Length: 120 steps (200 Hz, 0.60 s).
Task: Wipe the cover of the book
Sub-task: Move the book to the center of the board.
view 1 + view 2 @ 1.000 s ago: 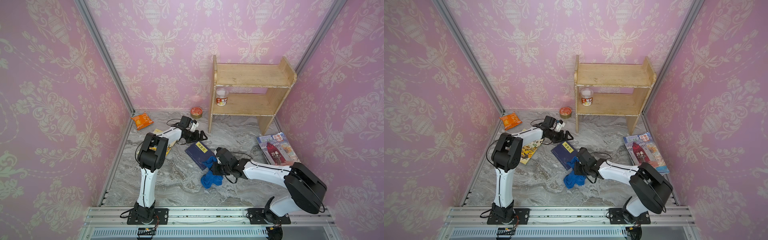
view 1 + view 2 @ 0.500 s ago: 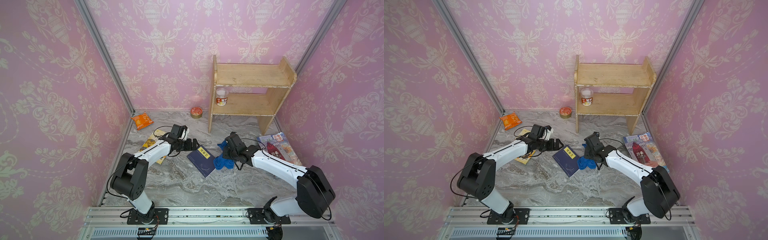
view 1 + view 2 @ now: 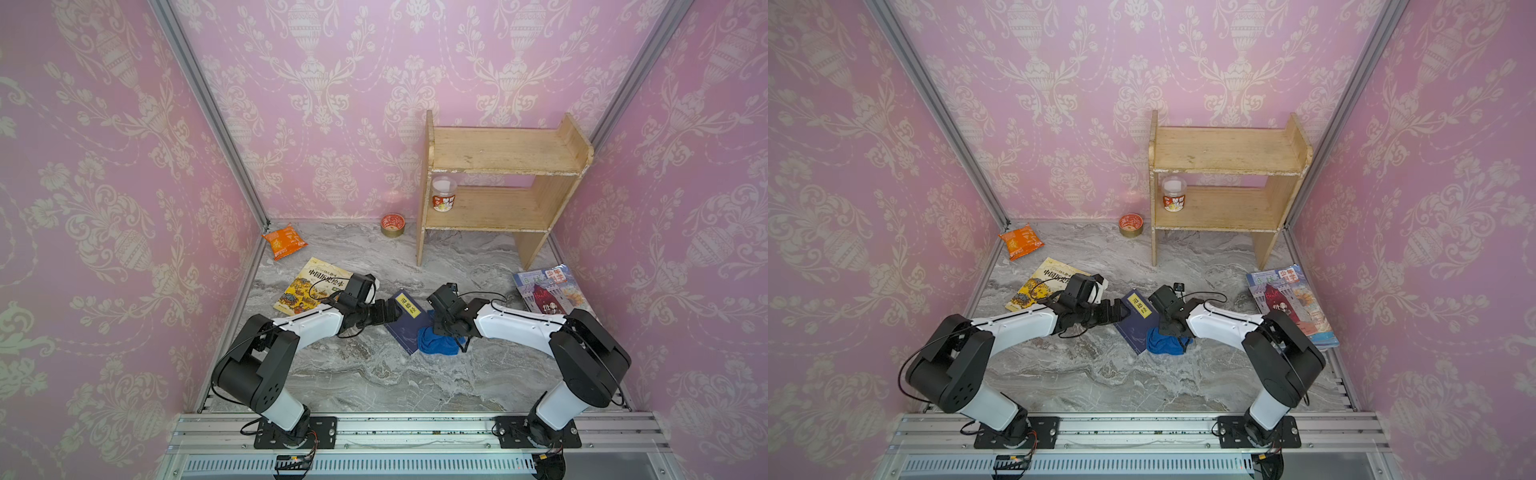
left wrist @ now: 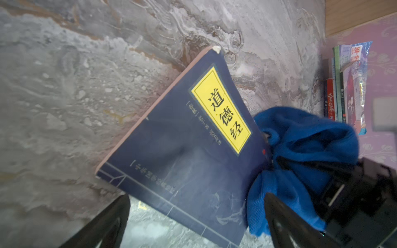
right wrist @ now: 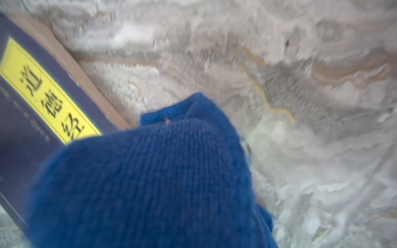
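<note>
**A:** Grey marble tabletop (image 3: 374,374), pink papered walls. Where's the book?

**B:** The dark blue book (image 3: 409,323) lies flat in front of the wooden shelf (image 3: 498,166), well apart from it on the robot's side. Its yellow title label faces up.

**A:** And the pincers?

**B:** The right gripper (image 3: 444,330) is pinched nearly closed on a bunched blue cloth (image 3: 438,345). It presses the cloth down at the book's end away from the shelf, and part of the cloth spills onto the marble. The left gripper (image 3: 391,311) is spread wide with nothing in it, and its fingers (image 4: 107,223) sit at the book's edge opposite the cloth. Whether they press on the cover, I can't tell.

**A:** So how far along?

**B:** Mid-wipe, I'd judge. The cloth is in hand and on the cover, but only over one corner. The label end nearer the shelf and the middle lie bare. No dirt shows, so I can't read what's already clean. Passes across the rest are left, I'd say.
</note>
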Motion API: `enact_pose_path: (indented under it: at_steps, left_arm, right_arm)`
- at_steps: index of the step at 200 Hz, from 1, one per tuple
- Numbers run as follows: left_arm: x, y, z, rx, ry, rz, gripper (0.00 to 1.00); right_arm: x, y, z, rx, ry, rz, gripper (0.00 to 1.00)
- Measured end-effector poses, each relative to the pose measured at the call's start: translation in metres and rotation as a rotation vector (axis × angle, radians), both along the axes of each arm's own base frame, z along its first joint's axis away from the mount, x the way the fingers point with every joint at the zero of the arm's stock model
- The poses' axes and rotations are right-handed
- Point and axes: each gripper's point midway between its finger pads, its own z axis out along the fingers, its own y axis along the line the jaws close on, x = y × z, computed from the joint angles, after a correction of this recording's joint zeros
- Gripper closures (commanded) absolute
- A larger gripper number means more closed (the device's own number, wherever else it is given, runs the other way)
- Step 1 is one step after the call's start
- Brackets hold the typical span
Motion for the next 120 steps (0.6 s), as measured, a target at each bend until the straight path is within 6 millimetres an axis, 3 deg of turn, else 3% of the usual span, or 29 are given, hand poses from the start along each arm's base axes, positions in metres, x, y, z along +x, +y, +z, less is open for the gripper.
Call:
enact_pose_path:
  at_steps: [34, 59, 101, 120]
  left_arm:
    - [0.007, -0.017, 0.001, -0.038, -0.021, -0.014, 0.01]
    - [0.008, -0.032, 0.004, -0.083, -0.024, -0.048, 0.01]
    - [0.017, -0.055, 0.008, -0.183, -0.012, -0.092, 0.01]
    - [0.022, -0.062, 0.010, -0.213, -0.007, -0.098, 0.01]
  right_arm:
    - [-0.028, -0.001, 0.010, 0.017, 0.004, 0.016, 1.00]
    - [-0.030, -0.009, 0.041, 0.034, -0.046, 0.006, 1.00]
    - [0.002, -0.003, 0.114, 0.041, -0.232, -0.005, 1.00]
    - [0.022, -0.003, 0.129, -0.007, -0.296, -0.044, 1.00]
